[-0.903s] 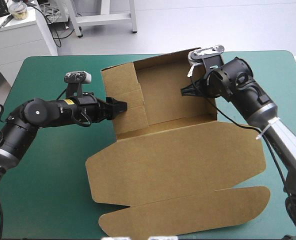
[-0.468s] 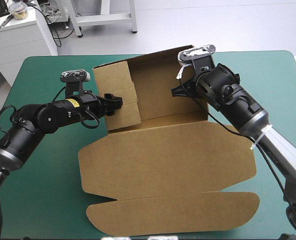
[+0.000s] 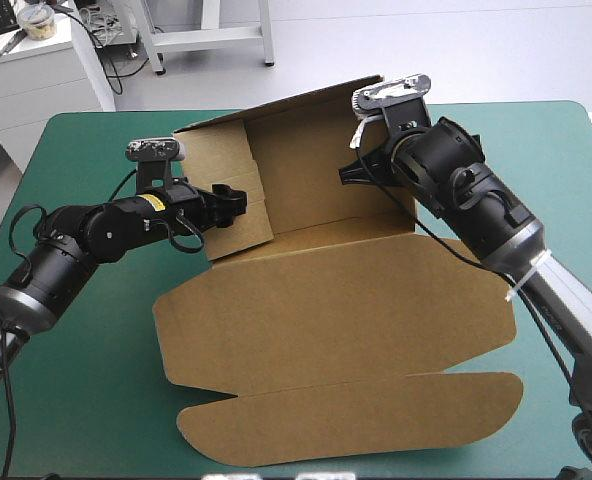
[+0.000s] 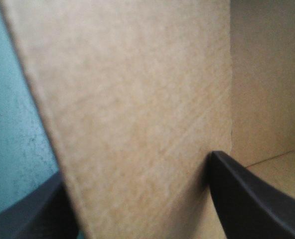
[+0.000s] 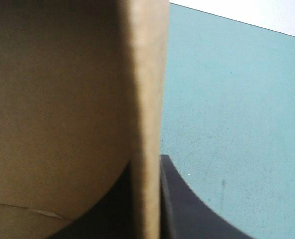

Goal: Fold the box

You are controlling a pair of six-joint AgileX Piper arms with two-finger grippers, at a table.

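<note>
Left claw (image 3: 236,198) was clamped on the left wall of the box (image 3: 336,310), right claw (image 3: 350,172) clamped on its right side. Box sat mid-tabletop (image 3: 86,390), lid flat at the near side. Likely needed: 2 sides brought upright evenly, grips firm.

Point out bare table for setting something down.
Free: teal-green cover near-left, between the left arm and the box lid; also far-right, beyond the right arm. Crowded: the middle, where left gripper and right gripper hold the box.
</note>
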